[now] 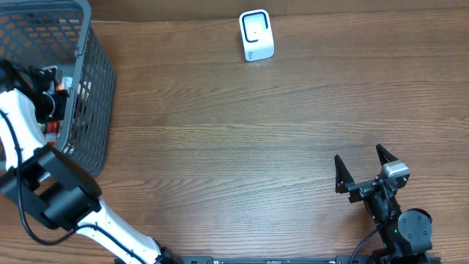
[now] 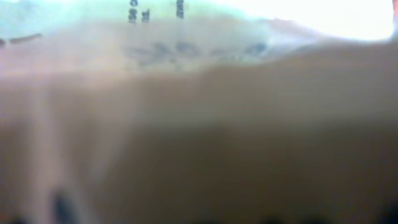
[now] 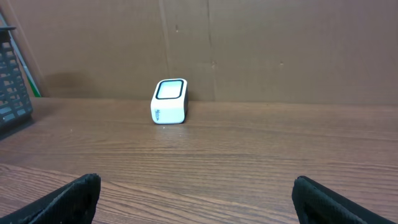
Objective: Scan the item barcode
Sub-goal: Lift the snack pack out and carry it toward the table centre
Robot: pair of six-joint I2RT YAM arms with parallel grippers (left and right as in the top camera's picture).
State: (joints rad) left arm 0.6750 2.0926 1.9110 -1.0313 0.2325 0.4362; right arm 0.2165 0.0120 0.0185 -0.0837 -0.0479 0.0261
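The white barcode scanner [image 1: 256, 35] stands at the far middle of the table and also shows in the right wrist view as the scanner [image 3: 169, 101], its window facing forward. My left gripper [image 1: 57, 94] reaches down inside the grey mesh basket [image 1: 99, 81] at the far left. An item [image 2: 186, 93] fills the left wrist view as a blurred pale and tan surface with some dark print, and it hides the jaws. My right gripper [image 1: 363, 165] rests open near the front right, and in its own view the right gripper [image 3: 196, 199] has nothing between its fingers.
Red and white packaging [image 1: 51, 130] shows through the basket's mesh beside my left arm. The basket's corner [image 3: 12, 81] sits at the left edge of the right wrist view. A brown board wall [image 3: 280, 50] backs the table behind the scanner.
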